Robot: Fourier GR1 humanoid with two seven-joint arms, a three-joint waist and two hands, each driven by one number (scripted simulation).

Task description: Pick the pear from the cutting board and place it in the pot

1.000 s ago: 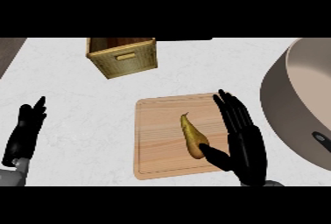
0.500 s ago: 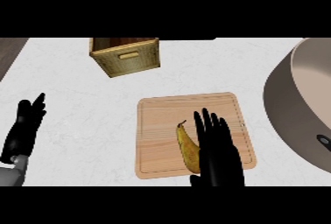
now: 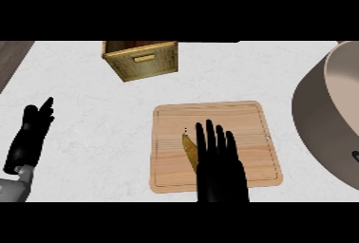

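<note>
Covering pear (image 3: 188, 148) on cutting board (image 3: 245, 123), right hand (image 3: 219, 163) (fingers straight)

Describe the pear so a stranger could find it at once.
Find the wooden cutting board in the middle of the white counter. The pear lies on its left half, mostly hidden by the black right hand. It is the only slim, yellow-brown thing on the board.

The pear (image 3: 189, 151), yellow-brown and slender, lies on the wooden cutting board (image 3: 245, 118) with its narrow tip pointing far, mostly hidden from the right. The big grey pot (image 3: 324, 124) stands just right of the board, running past the right edge.
</note>
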